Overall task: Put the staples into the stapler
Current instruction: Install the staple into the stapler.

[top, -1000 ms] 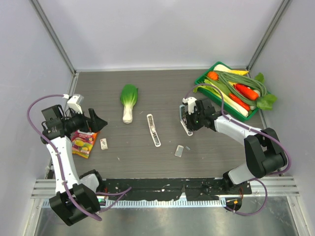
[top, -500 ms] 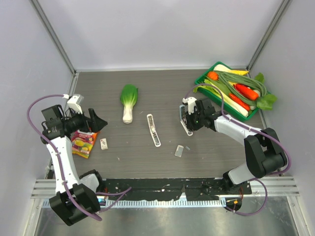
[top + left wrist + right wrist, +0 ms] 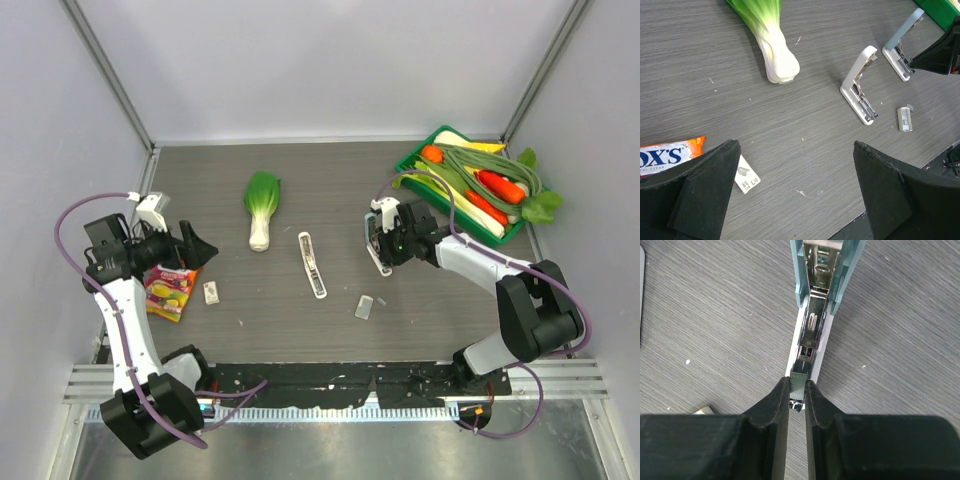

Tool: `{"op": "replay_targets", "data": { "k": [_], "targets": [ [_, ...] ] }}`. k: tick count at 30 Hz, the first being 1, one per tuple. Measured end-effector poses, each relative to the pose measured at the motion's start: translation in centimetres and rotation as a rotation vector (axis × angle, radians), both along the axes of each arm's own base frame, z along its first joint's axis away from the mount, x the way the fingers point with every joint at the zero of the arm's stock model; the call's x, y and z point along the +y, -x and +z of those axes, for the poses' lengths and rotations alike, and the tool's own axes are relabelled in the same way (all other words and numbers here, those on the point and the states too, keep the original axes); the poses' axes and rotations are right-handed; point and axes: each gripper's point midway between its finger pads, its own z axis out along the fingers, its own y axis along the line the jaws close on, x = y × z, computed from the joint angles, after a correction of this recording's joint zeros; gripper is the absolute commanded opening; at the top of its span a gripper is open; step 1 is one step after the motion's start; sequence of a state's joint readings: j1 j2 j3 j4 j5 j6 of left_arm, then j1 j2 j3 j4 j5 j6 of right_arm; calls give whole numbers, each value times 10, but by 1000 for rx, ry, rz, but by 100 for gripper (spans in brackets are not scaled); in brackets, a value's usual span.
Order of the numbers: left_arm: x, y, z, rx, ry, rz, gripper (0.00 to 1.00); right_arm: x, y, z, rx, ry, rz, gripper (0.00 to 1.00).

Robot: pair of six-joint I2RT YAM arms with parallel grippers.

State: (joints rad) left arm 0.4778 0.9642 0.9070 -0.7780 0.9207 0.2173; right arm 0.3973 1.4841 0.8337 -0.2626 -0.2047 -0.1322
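Nothing moved | right hand pinches piece in blue-grey stapler channel | pinched piece indistinct

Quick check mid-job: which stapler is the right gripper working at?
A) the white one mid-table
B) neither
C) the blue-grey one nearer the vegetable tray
C: the right gripper, nearly closed, sits on the metal channel of the blue-grey stapler; the white stapler lies apart, mid-table.

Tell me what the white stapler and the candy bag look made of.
White stapler: probably matte plastic, going by its smooth, uniform shell, with a shiny metal channel inside.
Candy bag: seemingly glossy plastic film, brightly printed with a slight sheen.
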Motion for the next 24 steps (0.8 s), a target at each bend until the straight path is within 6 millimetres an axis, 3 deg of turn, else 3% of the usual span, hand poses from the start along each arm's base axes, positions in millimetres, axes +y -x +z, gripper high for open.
{"op": "replay_targets", "data": {
  "k": [24],
  "targets": [
    [0, 0, 0, -2, 5, -2, 100, 1, 2, -3, 13, 2, 5, 15]
  ]
}}
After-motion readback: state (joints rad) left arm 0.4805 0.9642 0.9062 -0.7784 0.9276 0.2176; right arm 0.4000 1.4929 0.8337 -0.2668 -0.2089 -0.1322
